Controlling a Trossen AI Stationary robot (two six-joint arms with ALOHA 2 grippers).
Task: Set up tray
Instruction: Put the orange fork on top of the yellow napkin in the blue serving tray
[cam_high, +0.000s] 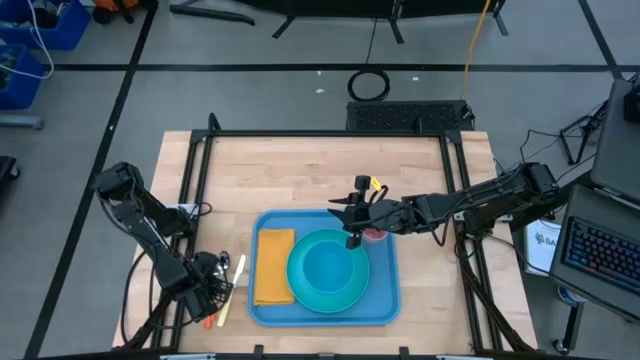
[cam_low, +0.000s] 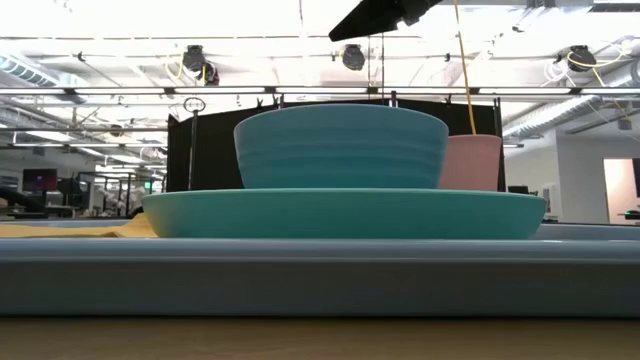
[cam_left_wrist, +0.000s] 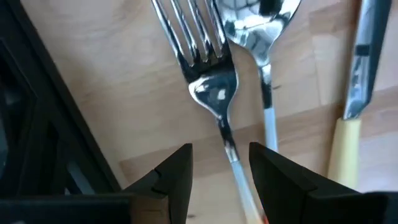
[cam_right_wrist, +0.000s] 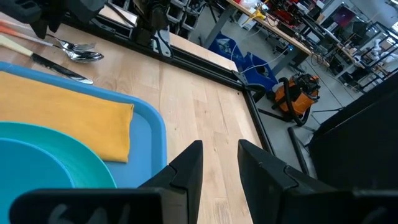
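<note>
Two arms work over a wooden bench (cam_high: 320, 170), and the blue tray (cam_high: 385, 300) lies flat on its near half, a little toward the near edge, with bare wood open along the far half and on both sides. On the tray a folded yellow napkin (cam_high: 273, 265) lies along the left side, and a turquoise plate (cam_high: 340, 295) sits just beside it, filling the middle and carrying a turquoise bowl (cam_low: 340, 145). A pink cup (cam_low: 470, 162) stands behind the bowl toward the tray's far right corner; in the high view it is mostly hidden under the right arm. The right gripper (cam_right_wrist: 217, 162) hangs above the tray's far edge near the plate's rim, jaws spread and holding nothing. The left gripper (cam_left_wrist: 219, 171) is low at the bench's near left corner, off the tray's left edge, with its jaws spread on either side of the handle of a fork (cam_left_wrist: 214, 87), not closed on it. A spoon (cam_left_wrist: 258, 34) lies touching the fork, and a knife (cam_left_wrist: 354, 106) with a pale yellow handle lies just beyond, nearer the tray. A narrow strip of bare wood separates the knife from the tray's rim.
</note>
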